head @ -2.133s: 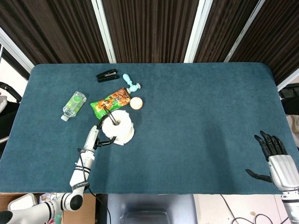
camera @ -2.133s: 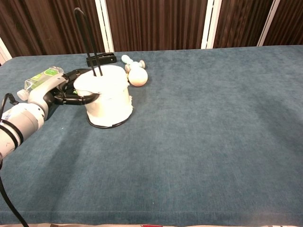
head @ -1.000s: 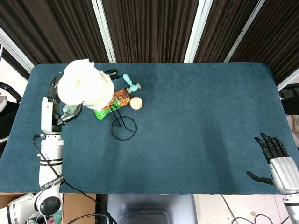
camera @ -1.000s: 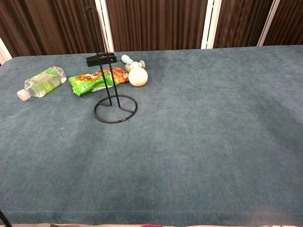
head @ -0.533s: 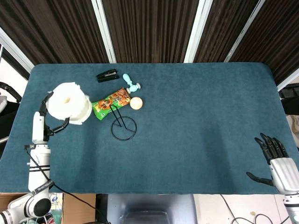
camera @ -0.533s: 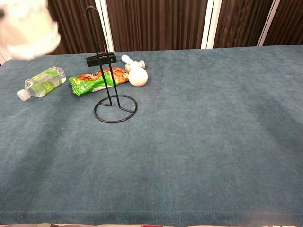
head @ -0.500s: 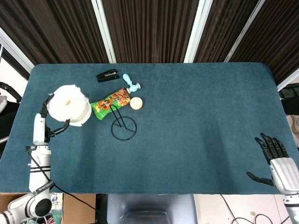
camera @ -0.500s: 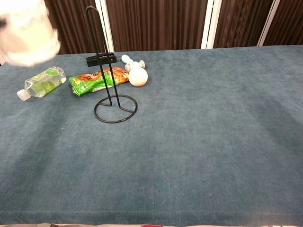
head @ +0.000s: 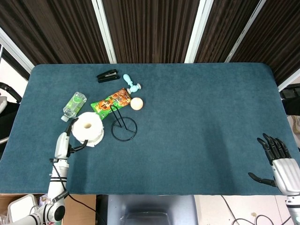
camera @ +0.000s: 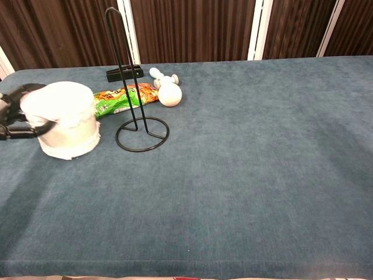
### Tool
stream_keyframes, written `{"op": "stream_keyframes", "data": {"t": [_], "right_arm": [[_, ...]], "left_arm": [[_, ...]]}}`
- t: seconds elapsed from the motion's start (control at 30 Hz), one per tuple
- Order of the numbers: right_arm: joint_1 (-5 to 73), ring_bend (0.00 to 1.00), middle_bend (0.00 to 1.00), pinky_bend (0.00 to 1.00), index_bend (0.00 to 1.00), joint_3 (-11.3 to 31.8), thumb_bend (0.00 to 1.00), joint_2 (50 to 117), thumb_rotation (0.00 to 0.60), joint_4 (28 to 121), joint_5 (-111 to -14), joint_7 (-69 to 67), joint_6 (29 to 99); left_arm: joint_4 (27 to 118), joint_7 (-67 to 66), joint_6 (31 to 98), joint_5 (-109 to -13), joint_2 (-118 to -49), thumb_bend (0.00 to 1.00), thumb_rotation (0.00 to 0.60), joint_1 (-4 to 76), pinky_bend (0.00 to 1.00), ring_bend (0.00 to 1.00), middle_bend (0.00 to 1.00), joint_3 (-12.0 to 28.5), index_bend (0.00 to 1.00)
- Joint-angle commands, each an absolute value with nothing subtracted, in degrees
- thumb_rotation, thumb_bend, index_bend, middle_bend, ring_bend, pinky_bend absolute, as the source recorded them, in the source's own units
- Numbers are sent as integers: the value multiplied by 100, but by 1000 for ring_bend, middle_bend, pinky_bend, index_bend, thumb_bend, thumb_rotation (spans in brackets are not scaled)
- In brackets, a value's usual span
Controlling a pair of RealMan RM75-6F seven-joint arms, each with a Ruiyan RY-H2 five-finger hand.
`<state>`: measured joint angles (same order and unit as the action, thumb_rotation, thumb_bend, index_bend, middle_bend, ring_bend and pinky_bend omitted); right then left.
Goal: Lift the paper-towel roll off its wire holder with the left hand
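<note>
The white paper-towel roll (head: 88, 128) (camera: 64, 119) stands upright, off the holder and to its left, low at table level; whether it touches the cloth I cannot tell. My left hand (head: 63, 142) (camera: 13, 115) grips it from the left side, dark fingers wrapped around its wall. The black wire holder (head: 124, 128) (camera: 141, 134) stands bare, its tall looped rod upright. My right hand (head: 280, 164) rests open at the table's near right corner, fingers spread, holding nothing.
Behind the holder lie a green-orange snack bag (head: 111, 101) (camera: 119, 96), a cream ball (head: 136, 103) (camera: 169, 94), a teal toy (head: 131, 83) and a black stapler (head: 108, 75) (camera: 123, 72). A plastic bottle (head: 74, 105) lies just beyond the roll.
My left hand lifted the roll off the rod, swung it high and left, then brought it down beside the holder. The holder now stands bare. The right hand stayed put.
</note>
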<state>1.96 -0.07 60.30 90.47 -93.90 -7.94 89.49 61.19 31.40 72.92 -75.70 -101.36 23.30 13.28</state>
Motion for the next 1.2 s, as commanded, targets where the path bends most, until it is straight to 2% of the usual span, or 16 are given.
{"op": "stream_keyframes", "data": {"t": [0.03,0.07,0.13,0.17,0.27,0.43,0.57,0.67,0.73,0.83,0.93,1.2], "right_arm": [[196,0,0,0,0,-11,100,6021,600,9043,-9398,-816,8948],[197,0,0,0,0,-12,99,6014,600,9040,-9400,-828,8949],[199,0,0,0,0,-21,100,5993,600,9033,-9409,-867,8941],[200,0,0,0,0,-25,99,5985,600,9034,-9413,-890,8937],[200,0,0,0,0,-33,100,5977,600,9031,-9434,-898,8941],[218,0,0,0,0,-68,100,5993,600,8985,-9562,-881,8962],[219,0,0,0,0,-77,100,6019,600,8982,-9588,-815,8965],[199,0,0,0,0,-70,100,6045,600,8989,-9569,-757,8993],[183,0,0,0,0,-58,100,6087,600,8988,-9541,-660,9007],[185,0,0,0,0,-51,100,6147,600,9003,-9447,-515,8923],[198,0,0,0,0,-19,99,6201,600,9066,-9320,-304,8827],[193,0,0,0,0,-66,100,6239,600,9134,-9460,-164,8870]], "left_arm": [[6006,3319,7240,-7715,-10192,518,600,2371,254,232,339,1212,291],[6036,3345,7211,-7721,-10163,489,600,2372,170,107,198,1202,141],[6118,3284,7150,-7705,-10079,449,600,2375,87,5,33,1201,10],[6170,3236,7138,-7691,-10046,430,600,2369,63,0,3,1204,0],[6372,3188,7108,-7614,-9925,392,600,2341,36,0,0,1256,0],[6631,3047,7221,-7620,-9648,382,600,2265,22,0,0,1300,0],[7043,3066,7455,-7816,-9161,377,600,2126,21,0,0,1268,0],[7325,2635,8037,-8272,-8608,370,600,1835,9,0,0,1016,0],[7674,2169,8361,-8658,-8093,373,600,1529,0,0,0,608,0],[8259,1074,8453,-8985,-7308,390,600,1110,0,0,0,-55,0],[8435,262,8485,-9093,-7094,401,600,864,0,0,0,-388,0],[8517,138,8522,-9244,-7070,411,600,872,0,0,0,-352,0]]}}
